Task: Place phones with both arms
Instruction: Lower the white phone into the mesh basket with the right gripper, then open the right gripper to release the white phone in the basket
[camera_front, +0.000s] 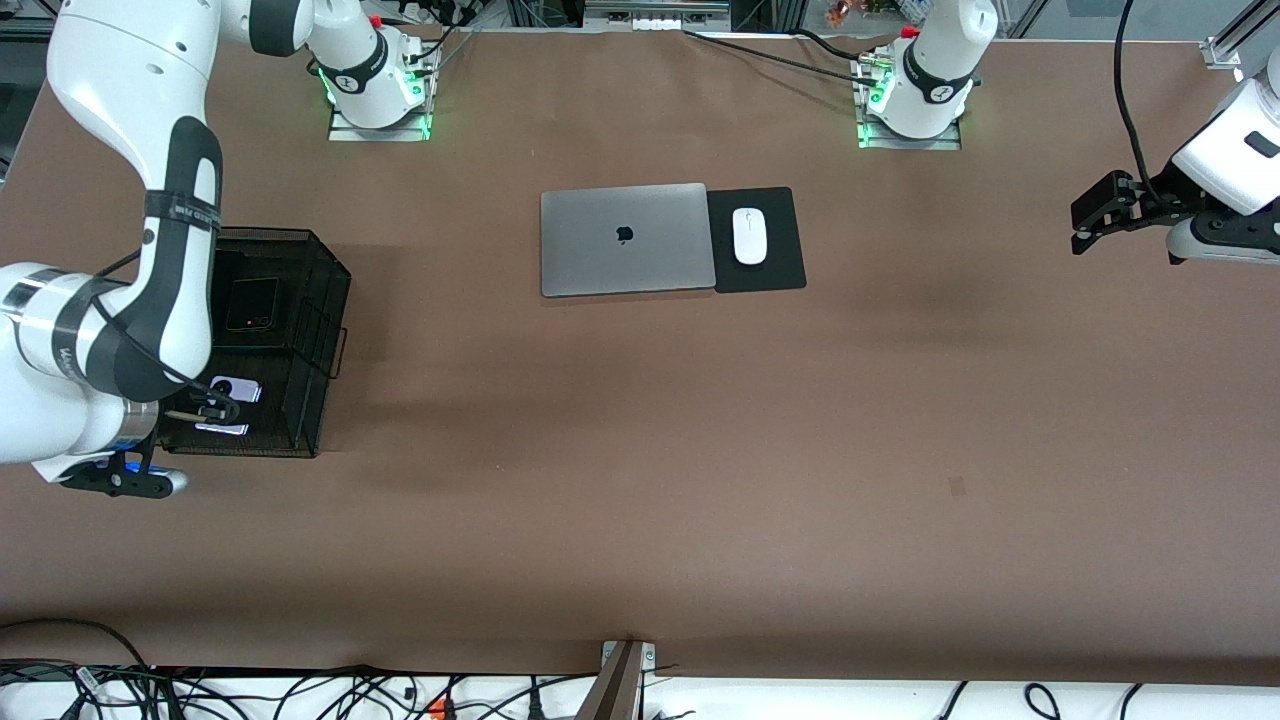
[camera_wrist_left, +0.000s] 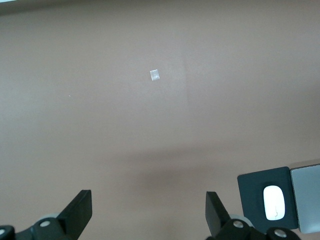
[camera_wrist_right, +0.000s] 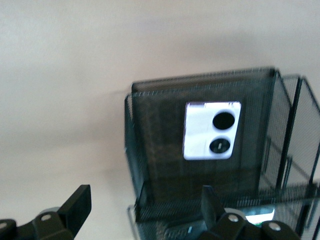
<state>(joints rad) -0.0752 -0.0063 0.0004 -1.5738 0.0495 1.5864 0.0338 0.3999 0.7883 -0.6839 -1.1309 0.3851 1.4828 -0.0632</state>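
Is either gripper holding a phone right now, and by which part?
Nothing is held. The right gripper stands open over the black mesh basket with the lavender-white phone in it; the left gripper waits open.

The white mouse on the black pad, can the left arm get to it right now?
Probably yes. The white mouse lies bare on top of its black pad, with nothing over it. The left gripper hangs open over bare table at the left arm's end, and only open table lies between them.
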